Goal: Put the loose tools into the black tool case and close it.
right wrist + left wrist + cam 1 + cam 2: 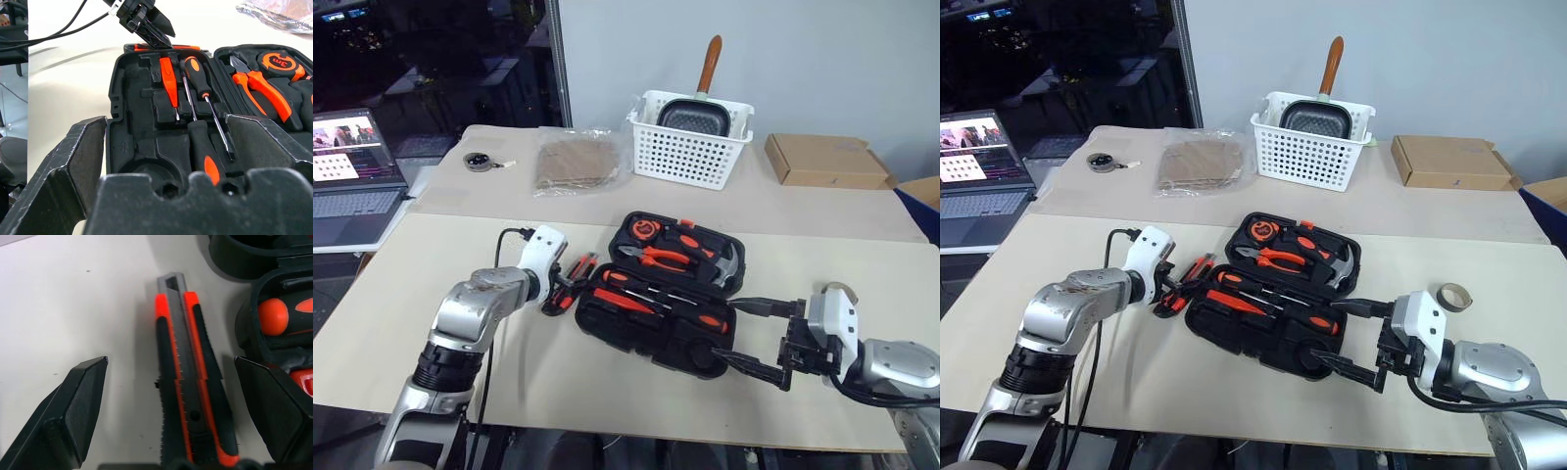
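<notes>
Two cream tables (607,382) abut, laptop (352,186) left, grey wall (783,49) behind.

left hand (171,367): fingers spread, angled down | right hand (756,338): fingers spread, near level

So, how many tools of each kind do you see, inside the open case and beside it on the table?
Screwdrivers: 3, all in the case
Knife: 1, on the table beside the case
Pliers: 1, in the case
Hammer: 1, in the case
Tape measure: 1, in the case
Total: 7
</notes>
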Tool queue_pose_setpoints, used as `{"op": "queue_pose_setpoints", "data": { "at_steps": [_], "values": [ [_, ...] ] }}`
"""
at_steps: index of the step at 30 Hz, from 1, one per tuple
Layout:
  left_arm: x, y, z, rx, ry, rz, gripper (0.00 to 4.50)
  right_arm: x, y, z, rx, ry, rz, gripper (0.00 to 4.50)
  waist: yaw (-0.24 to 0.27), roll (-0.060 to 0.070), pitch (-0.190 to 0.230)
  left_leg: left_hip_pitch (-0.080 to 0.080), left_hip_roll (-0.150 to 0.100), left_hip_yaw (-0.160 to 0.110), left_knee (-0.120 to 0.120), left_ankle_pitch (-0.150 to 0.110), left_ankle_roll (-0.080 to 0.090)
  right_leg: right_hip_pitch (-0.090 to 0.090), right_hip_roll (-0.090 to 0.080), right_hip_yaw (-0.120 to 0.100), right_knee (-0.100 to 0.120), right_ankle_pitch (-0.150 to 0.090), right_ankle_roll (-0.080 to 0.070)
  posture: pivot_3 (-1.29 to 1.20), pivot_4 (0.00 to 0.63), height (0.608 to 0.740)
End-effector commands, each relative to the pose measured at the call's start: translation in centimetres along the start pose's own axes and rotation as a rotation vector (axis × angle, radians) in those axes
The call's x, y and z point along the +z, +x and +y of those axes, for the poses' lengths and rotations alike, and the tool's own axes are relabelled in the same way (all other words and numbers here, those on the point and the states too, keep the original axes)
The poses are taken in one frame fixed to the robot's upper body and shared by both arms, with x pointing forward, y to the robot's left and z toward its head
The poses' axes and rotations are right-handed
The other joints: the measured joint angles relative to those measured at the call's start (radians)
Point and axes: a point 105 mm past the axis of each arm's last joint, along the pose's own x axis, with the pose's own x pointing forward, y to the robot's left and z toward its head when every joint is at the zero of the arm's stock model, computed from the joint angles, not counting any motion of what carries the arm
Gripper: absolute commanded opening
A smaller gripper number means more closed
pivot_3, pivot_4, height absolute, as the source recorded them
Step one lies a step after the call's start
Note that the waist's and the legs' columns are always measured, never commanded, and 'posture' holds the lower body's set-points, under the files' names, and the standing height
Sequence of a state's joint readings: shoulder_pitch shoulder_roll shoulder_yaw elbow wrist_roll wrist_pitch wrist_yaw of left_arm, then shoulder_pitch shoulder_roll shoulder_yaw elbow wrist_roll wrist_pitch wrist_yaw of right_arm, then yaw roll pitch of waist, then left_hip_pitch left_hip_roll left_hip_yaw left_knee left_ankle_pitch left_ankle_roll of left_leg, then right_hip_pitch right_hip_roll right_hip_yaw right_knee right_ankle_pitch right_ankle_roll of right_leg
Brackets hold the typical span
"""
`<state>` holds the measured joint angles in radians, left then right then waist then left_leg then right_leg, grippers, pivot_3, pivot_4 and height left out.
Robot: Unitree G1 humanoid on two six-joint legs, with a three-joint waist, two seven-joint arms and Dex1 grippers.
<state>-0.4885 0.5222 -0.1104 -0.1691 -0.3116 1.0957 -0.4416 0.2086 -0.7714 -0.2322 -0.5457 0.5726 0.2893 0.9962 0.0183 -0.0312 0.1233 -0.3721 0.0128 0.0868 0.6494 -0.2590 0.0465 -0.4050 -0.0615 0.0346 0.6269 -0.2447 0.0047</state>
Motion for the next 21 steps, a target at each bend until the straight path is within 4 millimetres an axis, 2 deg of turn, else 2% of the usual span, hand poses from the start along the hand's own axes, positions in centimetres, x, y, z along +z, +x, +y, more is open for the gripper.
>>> {"op": "queue_pose_setpoints", "data": {
  "at_steps": [1,4,5,7,12,13,18,21],
  "values": [
    [-1.0,0.4,0.1,0.039,0.003,0.059,4.45,1.1,-0.3,-0.1,-0.002,-0.044,-0.02,4.5,-0.001,0.0,0.0,0.0,0.0,0.0,0.0,0.0,0.0,0.0,0.0,0.0,0.0,0.0,0.0,0.0,0.15,0.74],
    [-1.4,0.5,0.4,0.056,-0.017,0.077,4.45,0.9,-0.4,0.0,-0.003,-0.042,-0.019,4.5,-0.003,0.0,0.0,0.0,0.0,0.0,0.0,0.0,0.0,0.001,0.001,0.0,0.0,0.0,0.0,0.0,0.15,0.74],
    [-1.5,0.4,0.3,0.051,-0.021,0.076,4.04,0.9,-0.4,0.0,-0.003,-0.042,-0.018,4.5,-0.004,0.0,0.0,0.001,0.0,0.0,0.0,0.0,0.0,0.001,0.001,0.0,0.0,0.0,0.0,0.0,0.15,0.74],
    [-1.4,0.2,0.3,0.049,-0.021,0.063,3.52,0.8,-0.5,0.0,-0.004,-0.041,-0.017,4.5,-0.006,0.0,0.0,0.001,0.0,0.0,0.0,0.0,0.0,0.001,0.001,0.0,0.001,0.0,0.0,0.0,0.15,0.74],
    [1.5,-1.4,0.4,0.01,0.013,-0.123,1.72,0.6,-0.5,0.0,-0.005,-0.038,-0.015,4.5,-0.009,0.0,0.0,0.002,0.0,0.0,0.0,0.0,0.0,0.001,0.002,0.0,0.001,0.0,0.0,0.0,0.15,0.74],
    [2.3,-2.0,0.1,-0.022,0.047,-0.168,1.6,0.6,-0.5,-0.1,-0.006,-0.037,-0.014,4.5,-0.008,0.0,0.0,0.001,0.0,0.0,0.0,0.0,0.0,0.0,0.002,0.0,0.001,0.0,0.0,0.0,0.15,0.74],
    [5.6,-5.5,-1.8,-0.273,0.271,-0.32,1.6,0.4,-0.8,-0.3,-0.012,-0.032,-0.011,4.5,-0.009,-0.001,0.001,0.0,0.0,0.0,0.0,0.0,0.0,-0.001,0.001,0.0,0.001,0.0,0.0,0.0,0.15,0.74],
    [6.0,-7.1,-4.8,-0.522,0.448,-0.309,1.6,0.1,-1.3,-0.4,-0.018,-0.027,0.002,4.5,-0.008,0.0,0.001,0.0,0.001,0.001,0.0,0.0,0.0,-0.001,0.001,0.0,0.001,0.0,-0.001,0.0,0.15,0.74]
  ]
}}
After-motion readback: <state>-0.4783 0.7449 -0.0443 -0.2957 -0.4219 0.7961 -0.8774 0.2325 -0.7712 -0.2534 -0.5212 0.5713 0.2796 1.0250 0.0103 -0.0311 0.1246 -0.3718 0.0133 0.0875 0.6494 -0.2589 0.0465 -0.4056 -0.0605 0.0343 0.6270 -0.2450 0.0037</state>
